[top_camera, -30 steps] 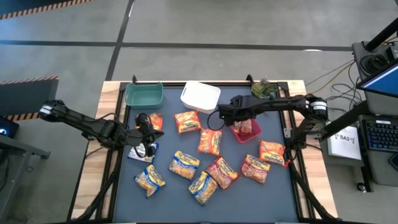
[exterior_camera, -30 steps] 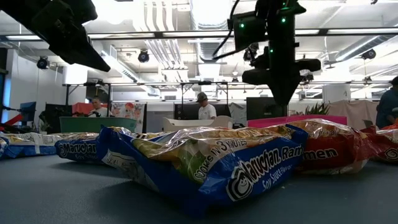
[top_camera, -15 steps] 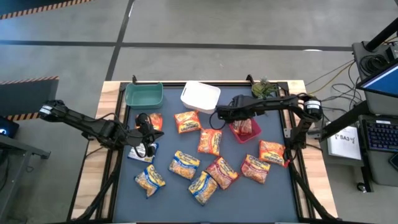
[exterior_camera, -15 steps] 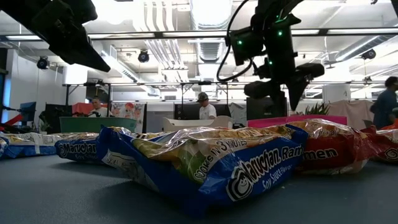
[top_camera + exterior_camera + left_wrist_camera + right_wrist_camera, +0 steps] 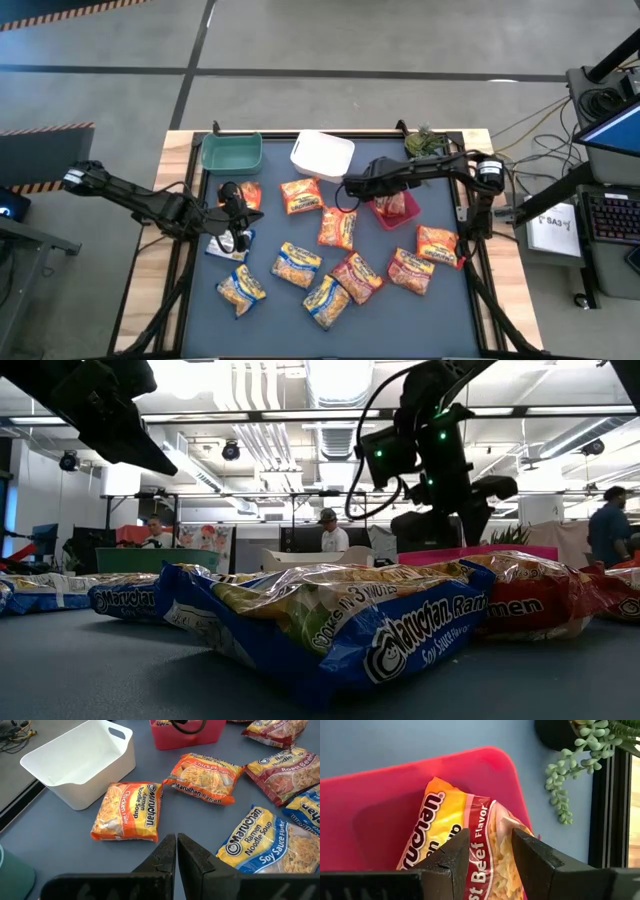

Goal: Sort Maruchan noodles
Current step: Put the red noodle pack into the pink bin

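Several Maruchan noodles packets lie flat on the dark mat (image 5: 270, 330), orange, red and blue ones, among them an orange one (image 5: 300, 195) and a blue one (image 5: 240, 288). One orange-and-red Roast Beef packet (image 5: 470, 835) lies in the red bin (image 5: 398, 210). My right gripper (image 5: 491, 834) hangs open over that bin, pointing steeply down, with a finger on either side of the packet's end in its wrist view and no touch showing. My left gripper (image 5: 176, 842) is shut and hovers over the mat's left part (image 5: 240, 212), short of an orange packet (image 5: 127, 812).
A green bin (image 5: 231, 152) and a white bin (image 5: 322, 155) stand along the far edge, left of the red bin. A small plant (image 5: 425, 143) sits at the far right corner. Bare mat shows along the near edge. People stand in the room beyond the table.
My right gripper has sunk toward the red bin, tipping less steeply downward and rolling a little; its arm has folded in toward the table's left. The left arm and the packets on the mat have kept still.
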{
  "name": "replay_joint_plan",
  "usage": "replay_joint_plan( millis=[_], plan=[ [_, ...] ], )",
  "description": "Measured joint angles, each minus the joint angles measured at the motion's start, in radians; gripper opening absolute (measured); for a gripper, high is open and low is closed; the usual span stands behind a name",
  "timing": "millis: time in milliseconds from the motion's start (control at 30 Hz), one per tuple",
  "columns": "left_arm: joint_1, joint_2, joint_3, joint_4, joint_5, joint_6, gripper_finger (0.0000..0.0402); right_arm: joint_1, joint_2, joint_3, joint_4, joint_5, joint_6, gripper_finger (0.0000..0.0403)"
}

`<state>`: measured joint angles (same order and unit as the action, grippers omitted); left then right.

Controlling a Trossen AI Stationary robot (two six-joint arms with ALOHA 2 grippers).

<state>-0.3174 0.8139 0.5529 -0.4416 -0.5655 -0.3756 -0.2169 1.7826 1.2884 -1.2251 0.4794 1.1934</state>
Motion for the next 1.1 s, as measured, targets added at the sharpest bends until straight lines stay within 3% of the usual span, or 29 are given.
replay_joint_plan(
  millis=[200, 500, 900, 1100],
  plan=[
    [0.0, 0.0, 0.0, 0.0, 0.0, 0.0, 0.0, 0.0, 0.024, 0.0, 0.006, 0.013, 0.0, 0.0116],
    [0.0, 0.0, 0.0, 0.0, 0.0, 0.0, 0.0, 0.0, 0.028, 0.0, 0.011, 0.017, -0.026, 0.0016],
    [0.0, 0.0, 0.0, 0.0, 0.0, 0.0, 0.0, 0.075, -0.026, 0.011, 0.041, 0.156, -0.055, 0.0009],
    [0.0, 0.0, 0.0, 0.0, 0.0, 0.0, 0.0, 0.097, -0.091, 0.011, 0.03, 0.113, -0.043, 0.0009]
  ],
)
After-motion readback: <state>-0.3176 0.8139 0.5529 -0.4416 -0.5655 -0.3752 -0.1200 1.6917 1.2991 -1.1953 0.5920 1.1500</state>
